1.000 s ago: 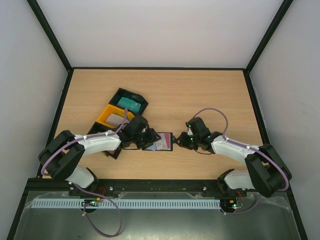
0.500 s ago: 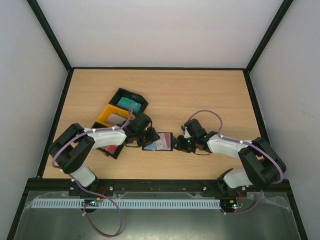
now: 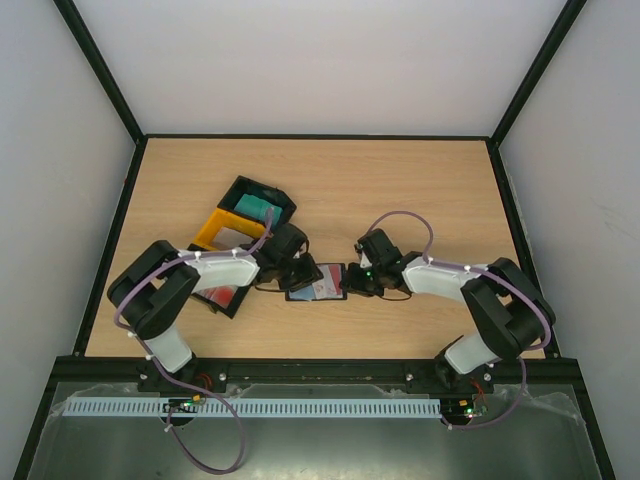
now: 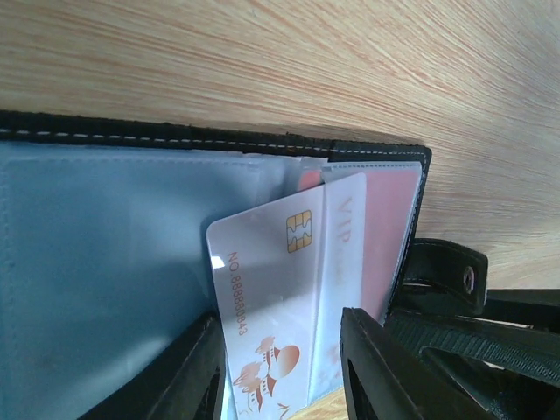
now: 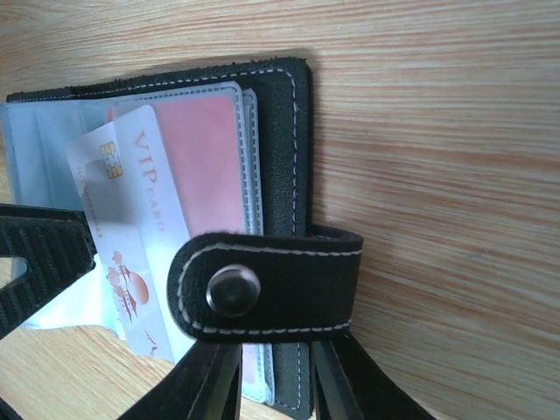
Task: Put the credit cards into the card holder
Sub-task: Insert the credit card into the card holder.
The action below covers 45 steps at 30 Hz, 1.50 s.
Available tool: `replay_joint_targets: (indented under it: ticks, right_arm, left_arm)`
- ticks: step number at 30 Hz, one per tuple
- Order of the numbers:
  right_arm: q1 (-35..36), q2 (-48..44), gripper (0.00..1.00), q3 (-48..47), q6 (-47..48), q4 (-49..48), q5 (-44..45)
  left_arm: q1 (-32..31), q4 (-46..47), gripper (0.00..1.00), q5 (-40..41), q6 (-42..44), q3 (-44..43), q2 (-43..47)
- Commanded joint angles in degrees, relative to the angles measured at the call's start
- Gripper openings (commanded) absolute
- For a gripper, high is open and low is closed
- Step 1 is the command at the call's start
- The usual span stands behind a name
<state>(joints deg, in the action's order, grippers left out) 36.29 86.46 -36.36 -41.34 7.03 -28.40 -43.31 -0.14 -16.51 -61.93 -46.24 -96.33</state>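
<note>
The card holder [image 3: 318, 283] lies open on the bench [image 3: 420, 190], near the front, between the two arms. Its clear pockets look pale blue. A white card [image 4: 273, 289] with a gold chip and the letters VIP sits partly in one pocket, and one end sticks out. It is hard to see through the plastic how deep it goes. Beside it a red card [image 5: 206, 153] sits inside a pocket, blurred by the plastic. The strap [image 5: 271, 284] with its metal snap [image 5: 232, 289] stands in front of the right wrist camera and hides part of the black cover.

The left fingers [image 3: 301, 274] are at the holder's middle. Up close, one finger is on each side of the white card's free end. That end is cut off by the picture's edge, so I cannot tell if they squeeze it. The right fingers [image 3: 356, 281] are at the holder's right side, one on each side of the cover's edge. The strap hides the spot where they meet it, so I cannot tell if they grip.

Farther left is a row of trays. A black tray [image 3: 280, 203] holds a teal card [image 3: 257, 207]. A yellow tray [image 3: 208, 237] holds a pale card [image 3: 232, 237]. The left arm [image 3: 215, 268] covers most of a second black tray [image 3: 228, 308] with a reddish card [image 3: 220, 296].
</note>
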Motion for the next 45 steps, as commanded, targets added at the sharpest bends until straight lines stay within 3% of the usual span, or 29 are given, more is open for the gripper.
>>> replay_joint_targets:
  ticks: [1,26,40,45]
  right_arm:
    - [0.3,1.1,0.23,-1.6,0.6,2.6,2.2]
    - [0.3,1.5,0.23,-1.5,0.6,2.2,2.6]
    - [0.3,-0.5,0.23,-1.1,0.3,3.1,5.8]
    - [0.3,-4.7,0.37,-1.3,1.1,6.2,9.9]
  left_arm:
    - [0.2,-0.6,0.39,-1.8,2.5,-1.7,-2.1]
    - [-0.4,3.4,0.4,-6.7,6.1,-5.4,-6.0]
    - [-0.7,5.7,0.43,-9.8,3.8,-4.8,-5.4]
    - [-0.5,1.4,0.47,-6.4,5.7,-5.0,-3.0]
